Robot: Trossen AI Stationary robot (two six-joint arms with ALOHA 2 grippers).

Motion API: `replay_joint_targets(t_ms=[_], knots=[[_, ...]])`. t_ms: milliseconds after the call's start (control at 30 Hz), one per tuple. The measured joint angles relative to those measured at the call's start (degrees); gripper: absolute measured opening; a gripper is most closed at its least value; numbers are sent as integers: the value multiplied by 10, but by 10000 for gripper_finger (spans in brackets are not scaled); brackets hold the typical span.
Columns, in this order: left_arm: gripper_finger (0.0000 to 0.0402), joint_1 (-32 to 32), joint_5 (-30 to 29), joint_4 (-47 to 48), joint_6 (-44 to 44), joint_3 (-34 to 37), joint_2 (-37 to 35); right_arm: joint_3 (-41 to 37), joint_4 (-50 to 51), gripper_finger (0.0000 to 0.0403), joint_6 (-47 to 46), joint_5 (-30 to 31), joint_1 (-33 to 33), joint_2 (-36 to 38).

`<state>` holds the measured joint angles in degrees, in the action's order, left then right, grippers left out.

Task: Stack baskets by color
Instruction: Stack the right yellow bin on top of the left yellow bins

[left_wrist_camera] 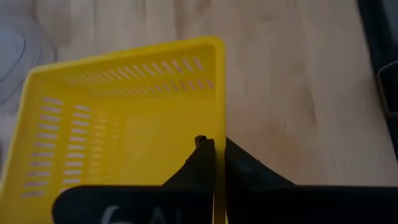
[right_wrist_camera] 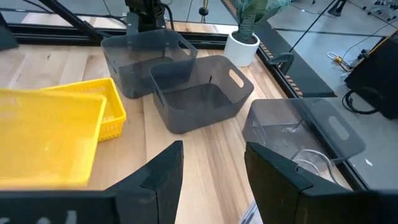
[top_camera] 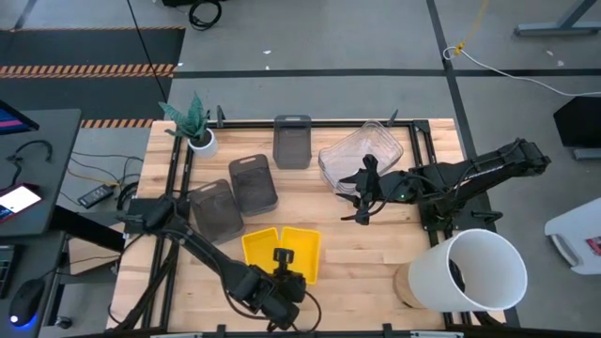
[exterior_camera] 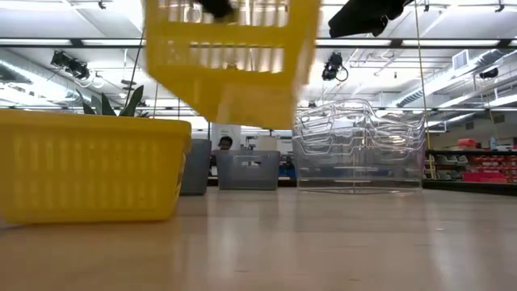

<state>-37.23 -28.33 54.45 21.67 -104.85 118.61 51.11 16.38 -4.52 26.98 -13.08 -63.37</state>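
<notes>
Gripping yellow basket (left_wrist_camera: 124,118) rim, left gripper (left_wrist_camera: 214,146) jaws clamped; right gripper (right_wrist_camera: 211,168) jaws apart.

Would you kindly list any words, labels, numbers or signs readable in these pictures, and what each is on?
None can be read.
Left gripper, shut on a yellow basket: pale marks on its body, blurred and cut off.
Phone on the side desk: lit screen, too small.
</notes>
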Motion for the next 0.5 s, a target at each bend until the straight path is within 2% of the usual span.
replay_joint_targets(t_ms=[133,267,500], knots=[[13,-13,0,53,61,-2,0,0,0,177,0,0,0,0],[13,-28,-24,97,126,-2,-2,0,0,177,-3,0,0,0],[13,-51,-29,134,212,-2,-11,0,0,177,-3,0,0,0]])
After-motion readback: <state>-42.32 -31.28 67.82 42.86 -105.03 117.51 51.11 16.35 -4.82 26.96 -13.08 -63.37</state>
